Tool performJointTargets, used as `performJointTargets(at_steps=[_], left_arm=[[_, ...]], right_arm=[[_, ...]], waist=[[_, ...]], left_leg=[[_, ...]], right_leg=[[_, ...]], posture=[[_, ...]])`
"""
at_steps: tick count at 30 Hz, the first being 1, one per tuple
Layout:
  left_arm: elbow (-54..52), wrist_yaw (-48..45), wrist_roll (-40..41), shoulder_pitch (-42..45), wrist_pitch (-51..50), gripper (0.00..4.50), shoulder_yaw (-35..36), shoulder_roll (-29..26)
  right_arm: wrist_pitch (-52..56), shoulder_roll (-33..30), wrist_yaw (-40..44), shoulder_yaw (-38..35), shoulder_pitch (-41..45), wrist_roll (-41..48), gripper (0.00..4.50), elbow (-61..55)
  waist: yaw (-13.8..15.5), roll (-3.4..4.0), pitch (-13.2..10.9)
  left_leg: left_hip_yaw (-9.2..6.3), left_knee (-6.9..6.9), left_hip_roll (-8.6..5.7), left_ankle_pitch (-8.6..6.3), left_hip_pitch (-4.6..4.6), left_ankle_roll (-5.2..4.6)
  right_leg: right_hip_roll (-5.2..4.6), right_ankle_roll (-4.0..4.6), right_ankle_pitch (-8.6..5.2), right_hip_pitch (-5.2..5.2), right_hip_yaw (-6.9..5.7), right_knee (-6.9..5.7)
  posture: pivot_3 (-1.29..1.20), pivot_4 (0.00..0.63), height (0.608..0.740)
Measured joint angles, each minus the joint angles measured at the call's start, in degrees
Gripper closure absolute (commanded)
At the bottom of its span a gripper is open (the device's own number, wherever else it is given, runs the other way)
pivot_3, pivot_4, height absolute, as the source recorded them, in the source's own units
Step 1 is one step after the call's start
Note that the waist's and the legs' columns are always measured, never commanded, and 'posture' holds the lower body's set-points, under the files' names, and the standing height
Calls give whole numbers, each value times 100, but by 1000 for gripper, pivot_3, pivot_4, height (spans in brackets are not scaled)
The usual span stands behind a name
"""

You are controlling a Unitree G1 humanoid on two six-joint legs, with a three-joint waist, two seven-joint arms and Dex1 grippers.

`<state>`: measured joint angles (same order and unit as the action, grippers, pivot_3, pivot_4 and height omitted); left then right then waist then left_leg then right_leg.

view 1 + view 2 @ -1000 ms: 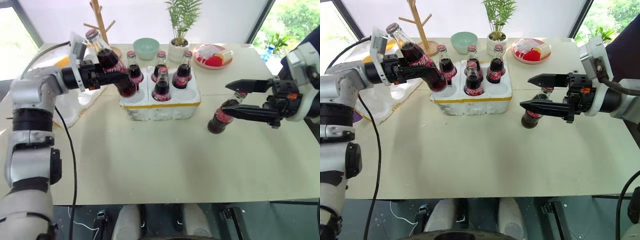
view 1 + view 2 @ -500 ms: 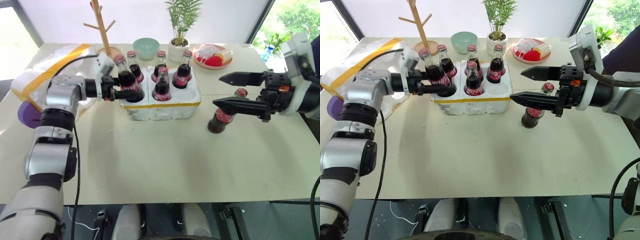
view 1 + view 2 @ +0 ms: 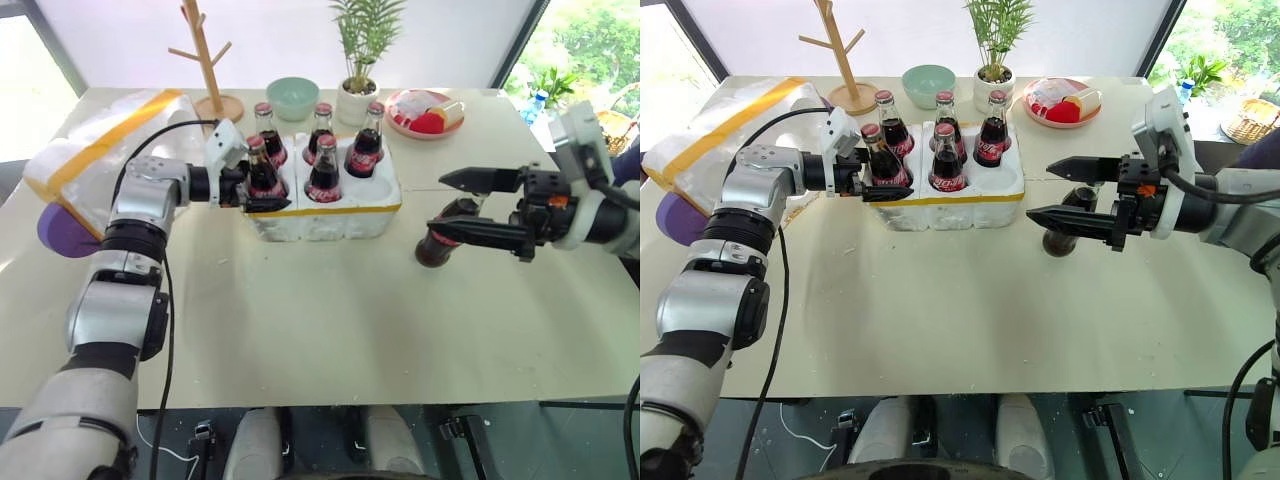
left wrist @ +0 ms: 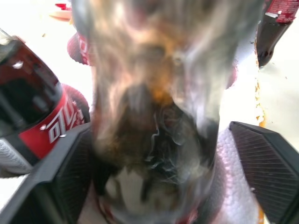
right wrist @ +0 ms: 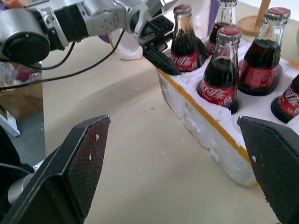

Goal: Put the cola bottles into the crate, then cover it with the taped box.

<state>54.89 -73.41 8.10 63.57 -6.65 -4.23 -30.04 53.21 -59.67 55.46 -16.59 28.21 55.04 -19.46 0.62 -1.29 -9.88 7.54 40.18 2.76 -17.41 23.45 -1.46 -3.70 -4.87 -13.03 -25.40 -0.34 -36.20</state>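
Note:
The crate (image 3: pixel 330 212), a low white styrofoam tray with a yellow band, stands mid-table with several cola bottles (image 3: pixel 322 172) upright in its wells. My left gripper (image 3: pixel 268 190) is at the front-left well. Its fingers (image 4: pixel 266 172) stand open on either side of the bottle (image 3: pixel 262 168) there, with a gap showing in the left wrist view. One more cola bottle (image 3: pixel 430 252) stands on the table to the crate's right. My right gripper (image 3: pixel 437 202) hovers open just above and in front of it. The taped box (image 3: pixel 100 140) lies at the far left.
Behind the crate are a wooden mug tree (image 3: pixel 205 50), a green bowl (image 3: pixel 292 96), a potted plant (image 3: pixel 360 60) and a plate of red food (image 3: pixel 425 110). A purple object (image 3: pixel 58 230) sits under the taped box. A black cable hangs from my left arm.
My left gripper swung the tilted bottle down, stood it upright in the front-left well, then spread its fingers. The right gripper stayed open by the table bottle.

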Motion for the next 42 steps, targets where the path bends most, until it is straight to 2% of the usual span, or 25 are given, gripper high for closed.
performJointTargets(at_steps=[5,9,13,16,20,28,31,36,42], left_arm=[[-711,-470,390,-26,-886,27,310,-540],[-2061,-1005,1026,-224,-2028,27,703,-1496],[-3348,-1638,1773,-1009,-3181,27,993,-2582],[-4336,-1820,2192,-1816,-3553,27,1078,-3038],[-5268,-1589,2579,-2369,-3755,27,1189,-2935],[-5997,-672,2842,-2682,-3817,27,1235,-2514],[-6079,-550,2928,-2715,-3818,27,1242,-2512],[-6152,-408,3017,-2750,-3815,27,1252,-2522],[-6248,-318,3078,-2799,-3790,27,1259,-2535]], right_arm=[[-104,-132,82,-343,-406,-98,0,5],[7,-321,222,-1019,-1033,-56,0,-29],[124,-355,292,-1712,-2076,-159,0,-195],[104,-75,60,-2022,-2711,-352,0,-419],[-149,712,-698,-1806,-3070,-782,0,-688],[-671,2494,-2541,-638,-2626,-1624,0,-499],[-790,2765,-2944,-459,-2331,-1824,0,-250],[-1034,2928,-3086,-178,-1990,-2057,0,-5],[-1378,3243,-3136,269,-1228,-2361,0,882]], waist=[[-36,-3,-2],[-60,0,-2],[-89,1,-1],[-72,-1,1],[-25,-9,5],[-45,-5,5],[-57,-2,3],[-84,-3,4],[-146,-1,3]], left_leg=[[-1,-7,8,1,7,1],[-2,-16,10,10,5,17],[-3,-13,10,1,-4,2],[-13,-8,12,5,-11,10],[-14,0,5,7,-15,13],[-3,-9,3,16,-12,28],[-2,-11,3,23,-11,40],[-2,-11,3,13,-12,23],[-1,-11,2,15,-12,26]], right_leg=[[13,-2,1,-13,-2,-4],[13,-4,-2,-15,-1,0],[7,-5,-3,-1,-2,-1],[-3,10,-12,10,-1,-1],[-4,17,-14,18,2,-1],[15,-1,-4,2,4,-7],[15,-1,-4,0,4,-9],[15,0,-4,3,4,-8],[14,-1,-4,3,5,-8]], posture=[[0,150,740],[0,150,740],[0,150,740],[0,150,740],[0,150,740],[0,150,740],[0,150,740],[0,150,740],[0,150,740]])
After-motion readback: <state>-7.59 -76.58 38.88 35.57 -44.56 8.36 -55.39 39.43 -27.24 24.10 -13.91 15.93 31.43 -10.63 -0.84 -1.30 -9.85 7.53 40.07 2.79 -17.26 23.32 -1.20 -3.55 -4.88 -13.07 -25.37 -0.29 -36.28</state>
